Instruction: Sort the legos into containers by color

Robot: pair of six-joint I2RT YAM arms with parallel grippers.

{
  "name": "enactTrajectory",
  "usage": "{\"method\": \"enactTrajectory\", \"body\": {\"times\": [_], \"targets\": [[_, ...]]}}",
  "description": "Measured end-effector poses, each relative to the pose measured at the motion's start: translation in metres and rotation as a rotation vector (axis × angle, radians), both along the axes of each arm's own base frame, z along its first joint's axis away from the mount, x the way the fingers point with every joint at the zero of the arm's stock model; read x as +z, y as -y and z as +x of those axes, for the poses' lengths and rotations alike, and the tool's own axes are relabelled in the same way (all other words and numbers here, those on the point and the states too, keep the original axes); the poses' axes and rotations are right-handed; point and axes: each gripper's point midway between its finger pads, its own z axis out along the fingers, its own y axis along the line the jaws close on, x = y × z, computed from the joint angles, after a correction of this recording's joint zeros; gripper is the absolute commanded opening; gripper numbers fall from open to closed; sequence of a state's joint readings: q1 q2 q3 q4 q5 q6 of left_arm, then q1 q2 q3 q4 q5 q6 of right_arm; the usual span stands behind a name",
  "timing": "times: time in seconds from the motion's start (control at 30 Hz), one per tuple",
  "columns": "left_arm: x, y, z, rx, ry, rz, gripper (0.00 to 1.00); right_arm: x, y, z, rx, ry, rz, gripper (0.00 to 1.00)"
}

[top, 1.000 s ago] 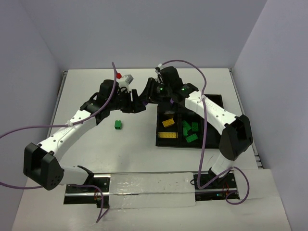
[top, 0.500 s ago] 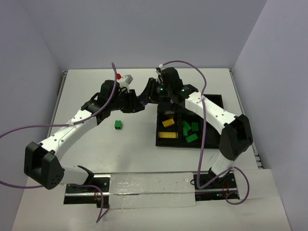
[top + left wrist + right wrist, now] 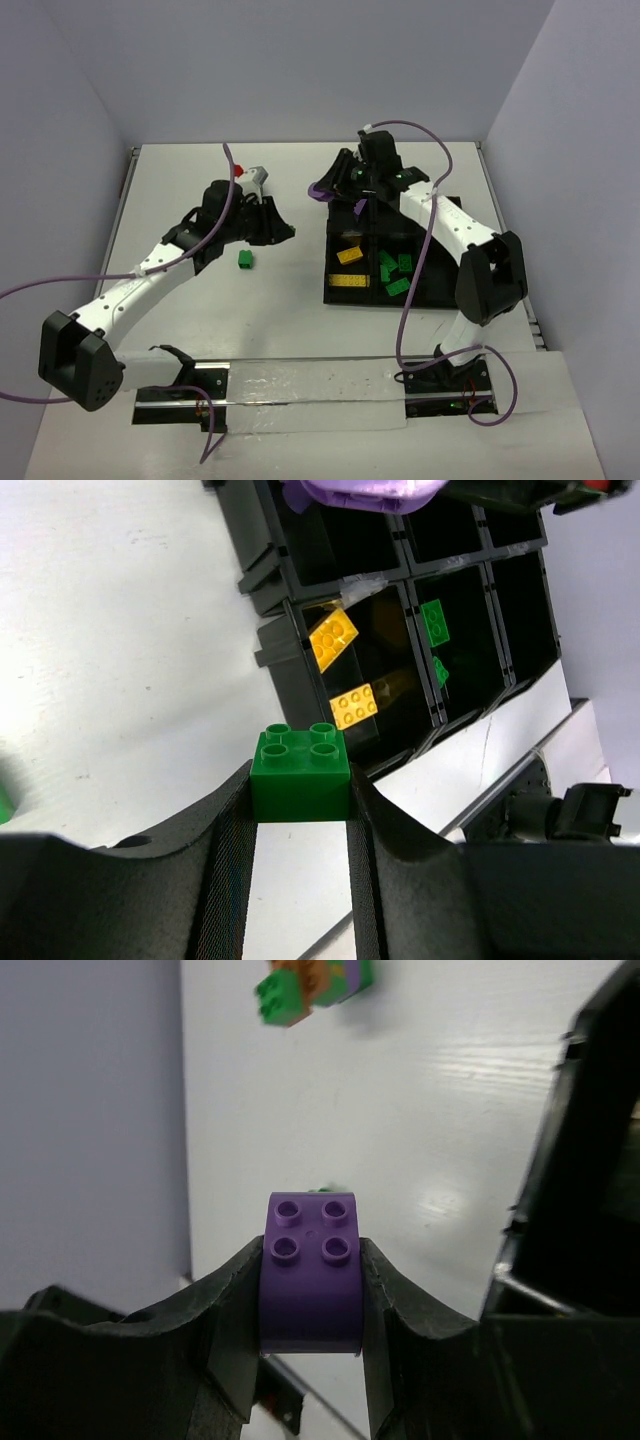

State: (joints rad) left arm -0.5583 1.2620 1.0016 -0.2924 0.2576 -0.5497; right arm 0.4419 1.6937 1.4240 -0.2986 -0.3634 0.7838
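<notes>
1. The green four-stud plastic brick [image 3: 300, 765] is plain glossy green. The left gripper [image 3: 300, 780] is matte black.
2. The purple four-stud plastic brick [image 3: 310, 1272] is uniform violet. The right gripper [image 3: 310, 1255] is black.
3. The flat black plastic tray [image 3: 350, 298] shows yellow studded bricks [image 3: 333, 638] at 8 o'clock and green studded bricks [image 3: 398, 287] at 6 o'clock.
4. The small loose green brick [image 3: 245, 259] lies on the white table [image 3: 300, 320].
5. The small blurred brick cluster [image 3: 312, 985], at 12 o'clock in the right wrist view, is green, orange and purple.
</notes>
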Motion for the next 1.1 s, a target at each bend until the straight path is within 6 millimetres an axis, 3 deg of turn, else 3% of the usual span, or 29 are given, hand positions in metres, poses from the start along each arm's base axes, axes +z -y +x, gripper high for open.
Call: {"method": "enactTrajectory", "body": {"times": [0.3, 0.47, 0.63, 0.73, 0.77, 0.83, 0.87, 0.93, 1.1], "targets": [[0.002, -0.015, -0.001, 0.063, 0.012, 0.018, 0.0, -0.029, 0.04, 0.033, -0.136, 0.046, -0.268, 0.0], [-0.027, -0.035, 0.0, 0.138, -0.064, 0.037, 0.0, -0.041, 0.074, 0.041, -0.204, 0.07, -0.464, 0.0], [-0.04, -0.037, 0.001, 0.161, -0.114, 0.058, 0.0, -0.061, 0.084, 0.055, -0.212, 0.065, -0.562, 0.06], [-0.041, -0.038, 0.008, 0.187, -0.13, 0.081, 0.0, -0.081, 0.086, 0.059, -0.202, 0.034, -0.603, 0.17], [-0.04, -0.038, 0.011, 0.197, -0.132, 0.087, 0.0, -0.088, 0.087, 0.059, -0.198, 0.022, -0.613, 0.25], [-0.039, -0.038, 0.017, 0.214, -0.134, 0.098, 0.0, -0.099, 0.088, 0.059, -0.19, 0.001, -0.631, 0.53], [-0.04, -0.038, 0.02, 0.222, -0.139, 0.105, 0.0, -0.104, 0.088, 0.058, -0.188, -0.008, -0.637, 0.59], [-0.042, -0.037, 0.025, 0.233, -0.15, 0.115, 0.0, -0.108, 0.089, 0.057, -0.183, -0.017, -0.644, 0.65], [-0.052, -0.041, 0.026, 0.255, -0.18, 0.145, 0.0, -0.106, 0.09, 0.057, -0.189, -0.013, -0.65, 0.66]]}}
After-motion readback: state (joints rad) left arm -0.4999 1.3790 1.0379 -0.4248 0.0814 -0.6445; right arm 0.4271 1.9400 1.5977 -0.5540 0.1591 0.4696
